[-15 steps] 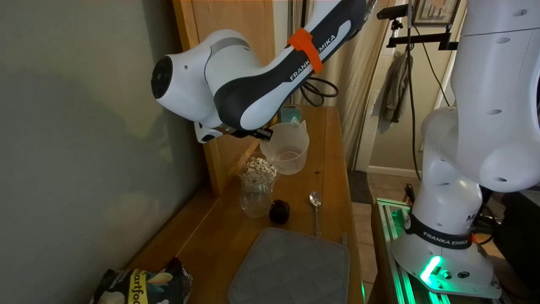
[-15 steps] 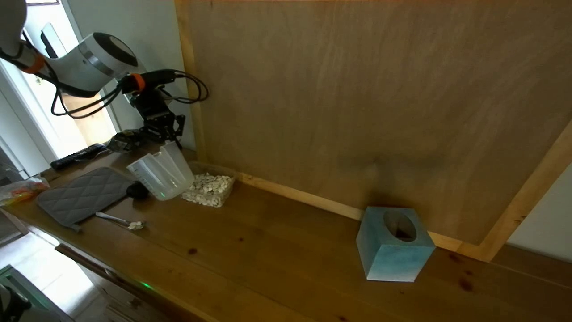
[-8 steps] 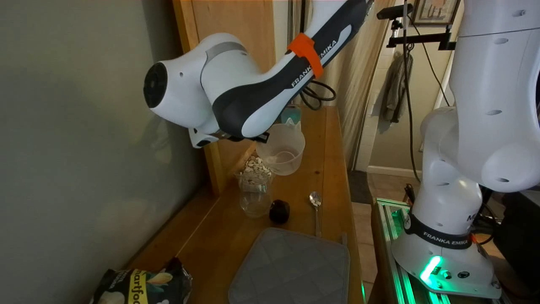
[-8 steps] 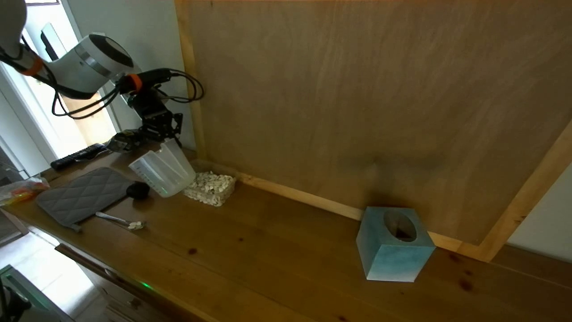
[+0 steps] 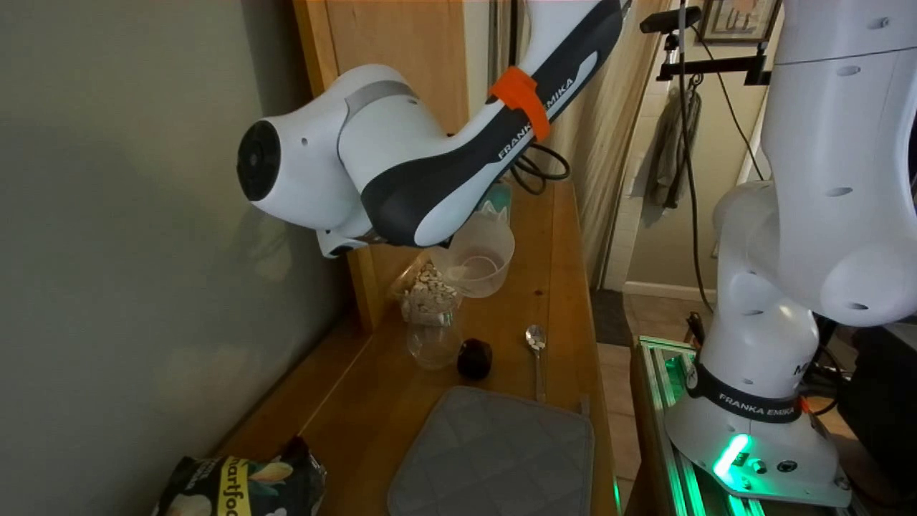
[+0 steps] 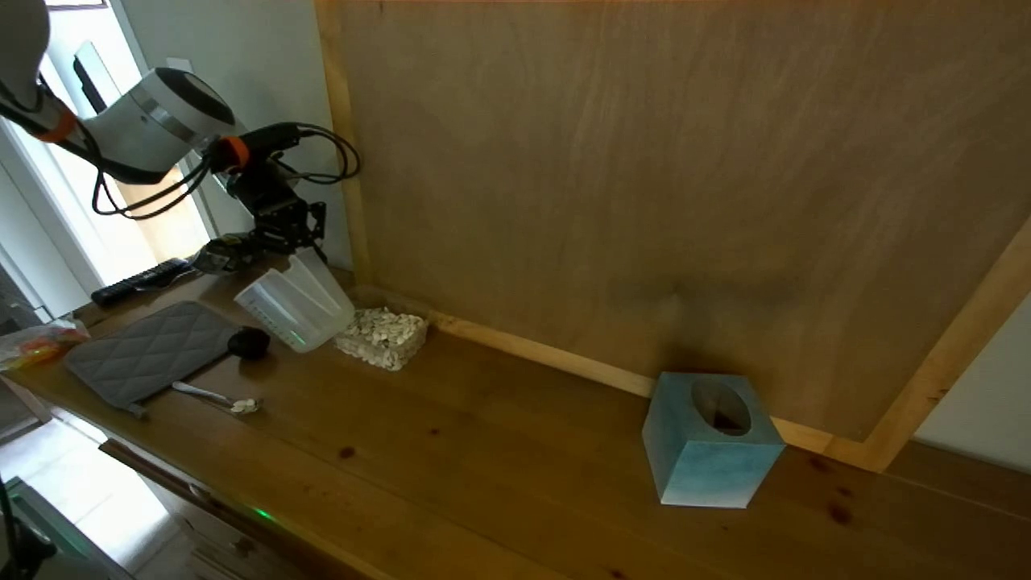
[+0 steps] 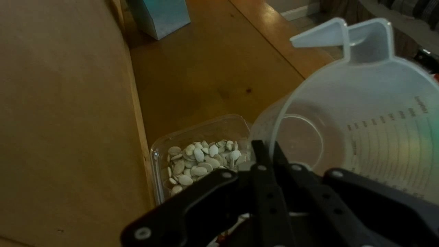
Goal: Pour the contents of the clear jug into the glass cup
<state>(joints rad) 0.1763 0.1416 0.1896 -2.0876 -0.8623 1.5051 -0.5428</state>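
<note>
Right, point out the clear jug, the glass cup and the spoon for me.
Clear jug (image 6: 294, 310): in an exterior view, on its side wall.
Glass cup (image 5: 434, 342): in an exterior view, on its side.
Spoon (image 5: 538, 367): in an exterior view, on its handle.

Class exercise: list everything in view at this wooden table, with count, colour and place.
clear jug: one, translucent, tilted in the gripper
glass cup: one, clear, on the table
plastic tub: one, clear, by the wooden panel
pumpkin seeds: many, pale, in the tub
spoon: one, silver, on the table
rounded object: one, black, near the cup
pot holder: one, grey, on the table
Smartfood bag: one, mostly black, on the table
plastic bag: one, partly red, beside the pot holder
slim object: one, black, table's end
tissue box: one, blue, by the panel
wooden panel: one, brown, along the table
table: one, brown, below these
gripper: one, black, shut on the jug's rim
arm: one, mostly white, over the table
</note>
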